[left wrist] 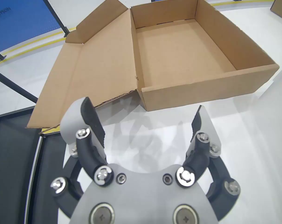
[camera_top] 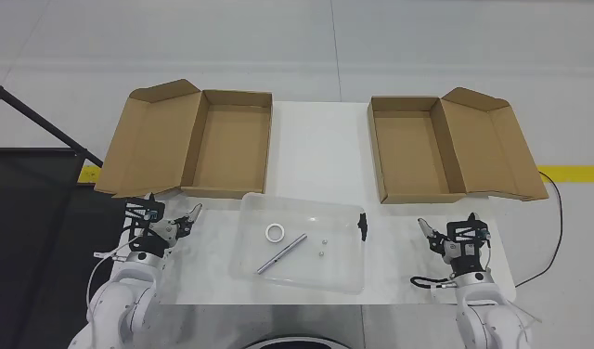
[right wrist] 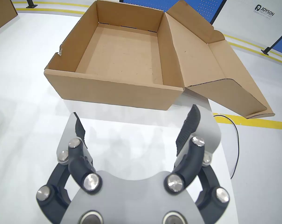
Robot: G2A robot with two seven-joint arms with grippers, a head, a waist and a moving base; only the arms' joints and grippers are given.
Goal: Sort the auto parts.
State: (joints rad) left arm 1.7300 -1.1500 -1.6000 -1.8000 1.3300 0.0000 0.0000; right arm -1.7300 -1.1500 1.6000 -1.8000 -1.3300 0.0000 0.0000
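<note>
Between left jaws and right jaws: tray [camera_top: 343, 273] with ring [camera_top: 275, 232], rod [camera_top: 282, 253]; both pairs spread open, empty.

Brown cardboard on a white table, with a clear tray between.

In the top view, plain brown is seen on the left box [camera_top: 227, 145] at upper left and on the right box [camera_top: 413, 154] at upper right, both on the white table [camera_top: 320, 154]. In the clear tray [camera_top: 302, 279] at lower centre, a white ring [camera_top: 275, 232], a silver-grey rod [camera_top: 281, 253] and a black clip [camera_top: 363, 225] are seen. Silver plates and black ribbed pads [left wrist: 93, 120] are shown on the left gripper [left wrist: 143, 108] and the right gripper [right wrist: 134, 111]. A yellow floor line [camera_top: 566, 174] is seen at the right edge.
</note>
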